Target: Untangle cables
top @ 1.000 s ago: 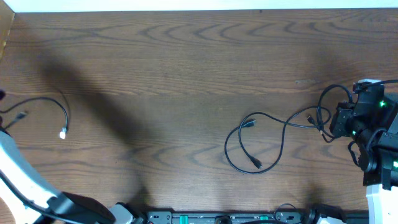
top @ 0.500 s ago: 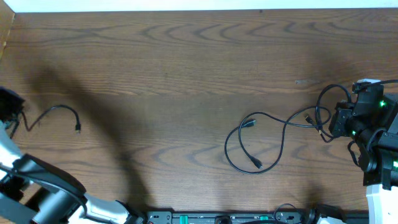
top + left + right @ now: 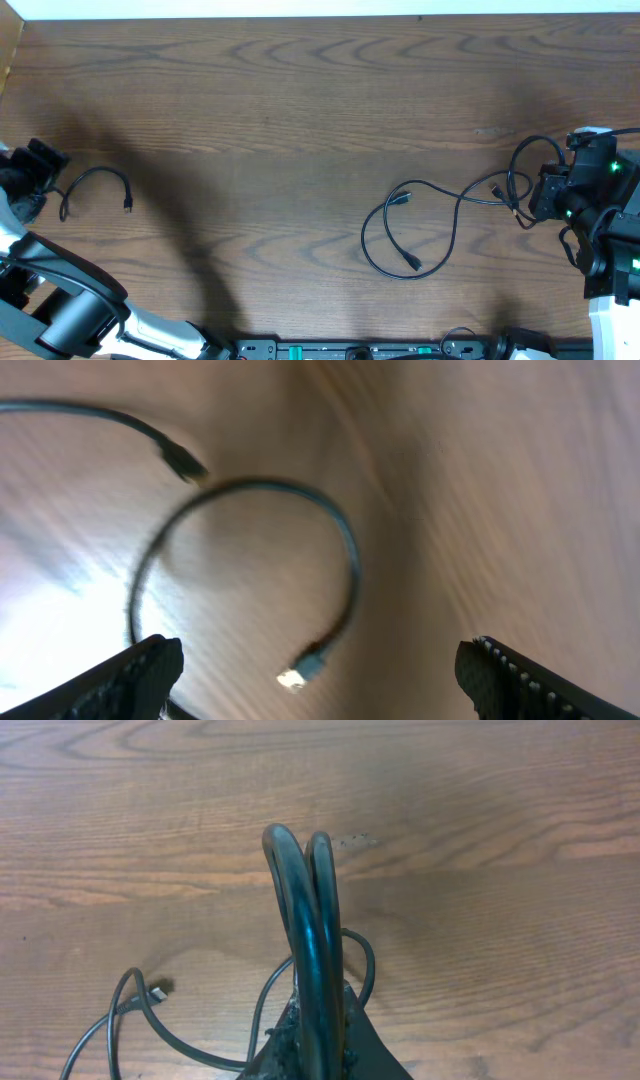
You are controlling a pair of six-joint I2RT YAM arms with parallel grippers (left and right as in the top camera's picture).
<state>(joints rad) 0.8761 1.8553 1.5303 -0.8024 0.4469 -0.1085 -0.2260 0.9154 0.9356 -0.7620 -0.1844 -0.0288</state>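
As thin cord looks light and limp, pinch near a plug | loose cable (image 3: 352, 570): far-left table (image 3: 300, 100), left fingers (image 3: 140, 670) apart | tangled pair (image 3: 410, 262): centre-right, right fingers (image 3: 370, 1055) clamped on it

1. A wooden table (image 3: 300, 90) fills the view.
2. The left gripper (image 3: 35, 165) sits at the far left edge, just beside one end of a separate cable (image 3: 100, 170).
3. That cable lies in a small open arc, its plug pointing down.
4. Right of centre, the tangled cables (image 3: 457, 203) form crossing loops.
5. Their strands run to the right gripper (image 3: 535, 200), with one loop arching beside it.
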